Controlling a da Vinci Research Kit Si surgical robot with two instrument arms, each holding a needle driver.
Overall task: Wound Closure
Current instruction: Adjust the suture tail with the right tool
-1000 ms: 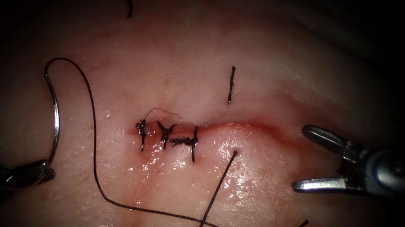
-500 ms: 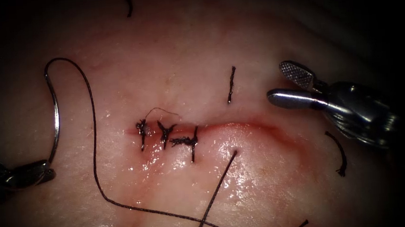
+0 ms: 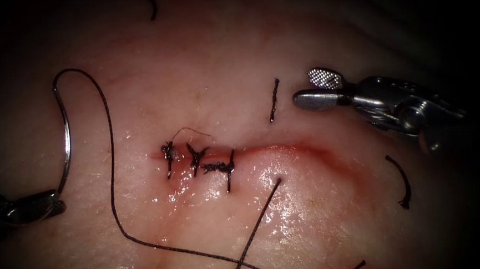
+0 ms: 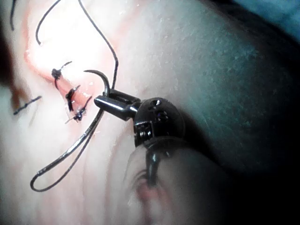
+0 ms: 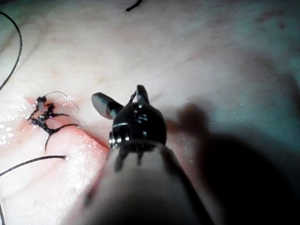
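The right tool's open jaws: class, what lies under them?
Under the right tool, whose jaws hold nothing, lies bare tissue above the cut, beside a cut end of thread. Tissue beneath its wrist is covered.

Bare tissue [image 3: 333, 212] beyond stitches [image 3: 197, 162]; thread [image 3: 256, 222] across.

I'm looking down through the endoscope from above and in front of the tissue [image 3: 204, 86], taking in the whole cut [image 3: 285, 148] from a moderate distance. My left wrist camera is riding close behind the left end effector [image 4: 101, 102], sighting along its shaft toward the stitches [image 4: 70, 96]. My right wrist camera is hugging the right end effector [image 5: 119, 103] just as tightly, facing along its shaft at the same stitched stretch [image 5: 44, 117]. All three views are sharing that row of stitches [image 3: 197, 160] and the thread [image 3: 113, 192] trailing beside it.
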